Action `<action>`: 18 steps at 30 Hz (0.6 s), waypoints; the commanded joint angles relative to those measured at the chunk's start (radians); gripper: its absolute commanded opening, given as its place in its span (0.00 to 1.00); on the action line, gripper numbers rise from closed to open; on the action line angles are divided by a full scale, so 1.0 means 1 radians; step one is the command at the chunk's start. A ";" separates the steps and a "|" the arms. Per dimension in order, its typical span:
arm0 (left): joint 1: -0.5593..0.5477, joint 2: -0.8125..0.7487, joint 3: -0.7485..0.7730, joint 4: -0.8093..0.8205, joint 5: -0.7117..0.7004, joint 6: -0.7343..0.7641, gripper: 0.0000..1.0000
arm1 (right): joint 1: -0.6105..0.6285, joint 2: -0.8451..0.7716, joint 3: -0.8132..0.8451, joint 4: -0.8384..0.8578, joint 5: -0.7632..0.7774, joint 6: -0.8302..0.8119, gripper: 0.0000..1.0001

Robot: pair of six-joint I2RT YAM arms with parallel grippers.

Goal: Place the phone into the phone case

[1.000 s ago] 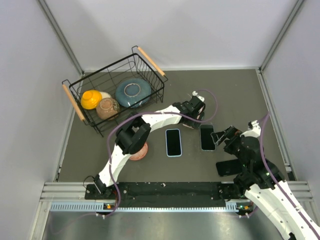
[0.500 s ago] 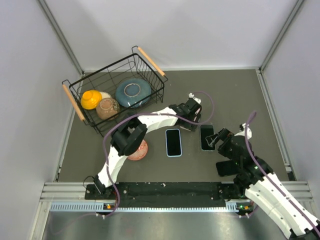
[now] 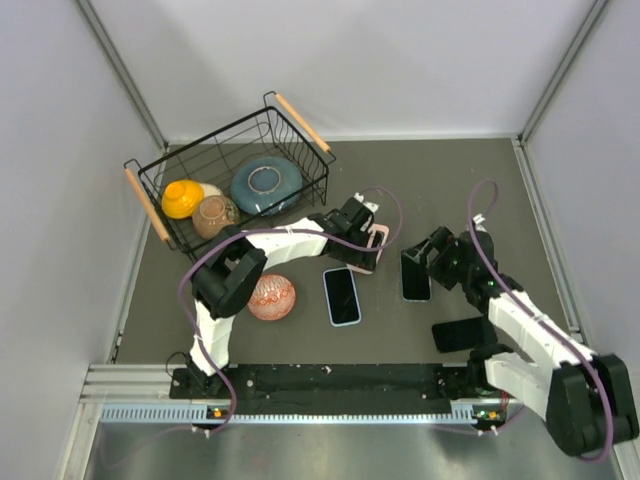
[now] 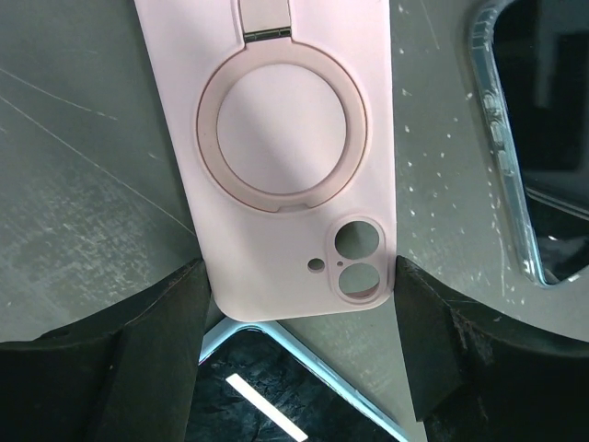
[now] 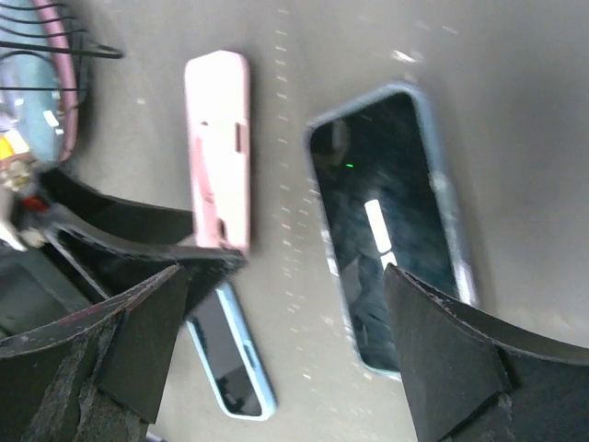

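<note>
My left gripper (image 3: 362, 237) is shut on the sides of a pink phone case (image 3: 372, 247), which has a ring stand on its back (image 4: 285, 157). The case is held low over the table, and its lower end overlaps a corner of the light-blue phone (image 3: 342, 296), which lies screen up (image 4: 276, 387). My right gripper (image 3: 433, 252) is open and empty (image 5: 281, 276), above the far end of a clear case with a dark inside (image 3: 415, 276). The right wrist view shows the pink case (image 5: 219, 147), the clear case (image 5: 396, 230) and the blue phone (image 5: 230, 368).
A wire basket (image 3: 160, 205) with several bowls stands at the back left. A pink patterned bowl (image 3: 271, 297) sits left of the blue phone. A flat black phone (image 3: 465, 333) lies near the right arm's base. Grey walls enclose the table.
My left gripper has moved left and nearer with the pink case. The blue phone has shifted slightly nearer and tilted. My right gripper has moved farther in, over the clear case.
</note>
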 commanded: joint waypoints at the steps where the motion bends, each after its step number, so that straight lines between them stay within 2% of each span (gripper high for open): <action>1: 0.004 -0.044 -0.034 0.002 0.147 -0.036 0.41 | -0.015 0.164 0.157 0.145 -0.162 -0.033 0.86; 7: 0.005 -0.067 -0.058 0.039 0.196 -0.050 0.41 | -0.015 0.403 0.244 0.232 -0.262 0.018 0.79; 14: 0.014 -0.081 -0.095 0.082 0.237 -0.073 0.40 | -0.015 0.569 0.287 0.303 -0.301 0.038 0.73; 18: 0.014 -0.089 -0.114 0.110 0.245 -0.078 0.41 | -0.005 0.644 0.298 0.364 -0.350 0.041 0.65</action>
